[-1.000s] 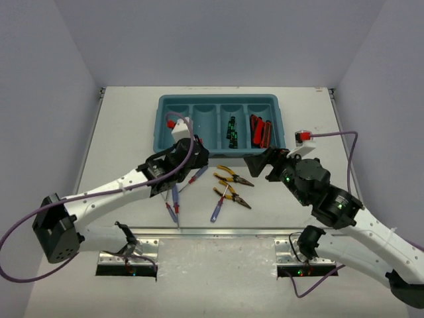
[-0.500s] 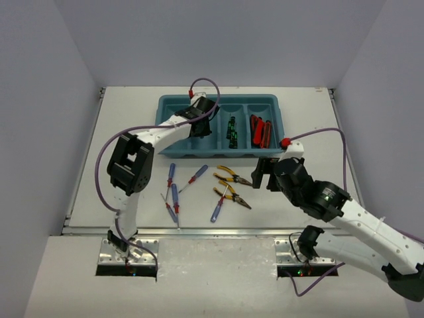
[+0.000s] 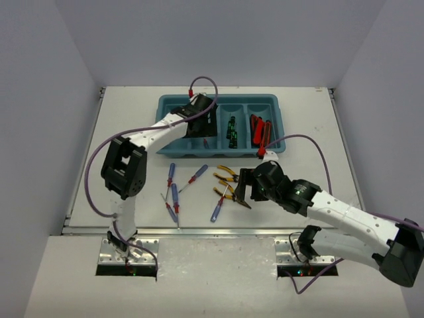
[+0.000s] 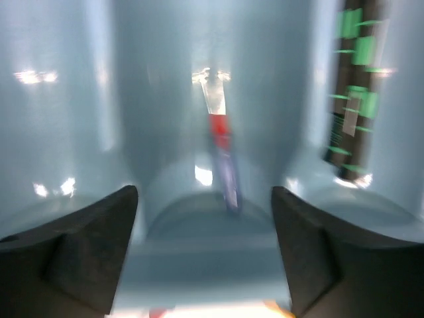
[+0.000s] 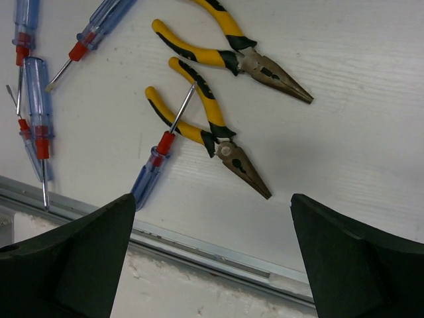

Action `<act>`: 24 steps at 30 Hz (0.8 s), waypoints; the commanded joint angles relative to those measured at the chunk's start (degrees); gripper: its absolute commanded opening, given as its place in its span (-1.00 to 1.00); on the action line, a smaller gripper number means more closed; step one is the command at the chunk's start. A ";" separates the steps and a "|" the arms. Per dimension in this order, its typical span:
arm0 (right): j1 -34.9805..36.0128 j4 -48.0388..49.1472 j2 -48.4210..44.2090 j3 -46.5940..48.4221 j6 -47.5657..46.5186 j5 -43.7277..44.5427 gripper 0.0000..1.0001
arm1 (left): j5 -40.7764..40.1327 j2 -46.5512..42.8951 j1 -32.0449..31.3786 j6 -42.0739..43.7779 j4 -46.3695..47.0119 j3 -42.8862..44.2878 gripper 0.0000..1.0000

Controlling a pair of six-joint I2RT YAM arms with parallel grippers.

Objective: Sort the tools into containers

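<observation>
The pliers look like the awkward ones in this lot. Two yellow-handled pairs lie mid-worktop, toward the near edge: the near pliers [image 5: 215, 136] and the far pliers [image 5: 232, 53]. They're probably stiff steel and the heaviest things here, with grippy-looking handles. The safest hold is likely across both handles close to the pivot, so the pair hangs level. One catch: a blue screwdriver [image 5: 151, 179] has its shaft lying over the near pair's handles (lift carelessly and it'll likely roll off).

The right gripper [image 5: 212, 199] hovers above them, fingers wide, holding nothing. The left gripper [image 4: 202, 218] is above the tray [image 3: 218, 98] by the far edge, over the second compartment from the left. Its fingers are spread, and a red-and-blue screwdriver [image 4: 222, 156] lies loose on the curved floor below.

The worktop [image 3: 132, 132] is white, flat and smooth, so round handles may skid. The other screwdrivers [image 3: 174, 197] crowd the pliers' left side, and it's more open on the right. Plain pale walls close in three sides.
</observation>
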 commanded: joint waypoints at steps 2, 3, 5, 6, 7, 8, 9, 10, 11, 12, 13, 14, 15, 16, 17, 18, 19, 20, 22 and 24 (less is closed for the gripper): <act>3.13 8.47 7.18 0.17 8.80 -2.06 0.98 | -1.75 -22.63 -1.72 -2.79 1.16 -3.35 0.77; 4.07 8.25 9.18 1.21 9.65 -0.81 0.98 | -2.95 -26.03 -2.24 -2.91 1.27 -4.97 0.91; 6.38 7.31 14.58 4.34 11.45 1.92 0.98 | -4.97 -33.93 -2.95 -3.22 1.58 -9.59 1.00; 7.04 6.44 18.64 5.73 12.72 3.59 0.98 | -5.70 -39.03 -2.96 -3.37 1.21 -12.94 1.00; 7.72 4.31 21.07 8.52 13.57 5.02 0.98 | -7.21 -42.13 -2.96 -3.69 0.78 -15.05 1.00; 9.07 2.92 23.10 10.03 14.65 6.34 0.98 | -7.76 -44.77 -2.96 -3.89 0.27 -16.89 1.00; 10.01 1.53 25.71 11.76 16.71 8.39 0.98 | -8.30 -49.14 -2.96 -3.97 -0.56 -20.16 1.00; 10.81 0.25 28.20 13.44 18.82 10.40 0.98 | -8.84 -53.45 -2.95 -4.00 -1.41 -23.39 1.00; 11.43 -0.50 29.62 14.44 20.29 11.40 0.98 | -9.23 -55.82 -2.88 -3.88 -2.18 -25.03 1.00; 12.48 -1.82 31.42 15.97 21.99 12.04 0.98 | -9.76 -58.36 -2.93 -3.62 -3.24 -26.72 1.00; 13.27 -3.98 33.86 18.24 23.99 12.77 0.98 | -10.32 -61.13 -2.96 -3.37 -4.63 -28.43 1.00; 14.08 -6.58 36.42 20.82 26.24 13.66 0.98 | -10.77 -63.51 -2.96 -3.09 -6.27 -29.92 1.00; 15.46 -8.57 38.12 22.74 28.33 14.74 0.98 | -10.91 -64.77 -2.96 -2.69 -7.74 -30.94 1.00; 17.24 -12.88 41.74 26.81 29.58 16.66 0.98 | -11.14 -67.31 -2.96 -2.45 -8.37 -31.56 1.00; 18.00 -16.12 43.53 30.43 31.81 17.37 0.98 | -11.50 -69.39 -2.96 -2.10 -9.22 -32.48 1.00; 18.72 -17.42 46.11 32.39 32.76 17.02 0.98 | -12.50 -70.58 -2.96 -1.83 -9.64 -33.13 1.00; 19.07 -17.83 48.12 33.78 33.30 15.99 0.98 | -13.88 -71.65 -2.92 -1.66 -10.03 -33.84 1.00; 19.09 -17.98 49.38 35.06 33.98 14.58 0.98 | -15.10 -72.81 -2.89 -1.50 -10.49 -34.67 1.00; 19.13 -17.60 52.19 35.77 35.67 11.24 0.97 | -15.39 -74.08 -2.92 -0.99 -10.67 -35.99 1.00; 19.08 -16.85 53.69 35.30 37.13 9.29 0.91 | -15.09 -74.73 -2.87 -0.74 -10.58 -37.14 1.00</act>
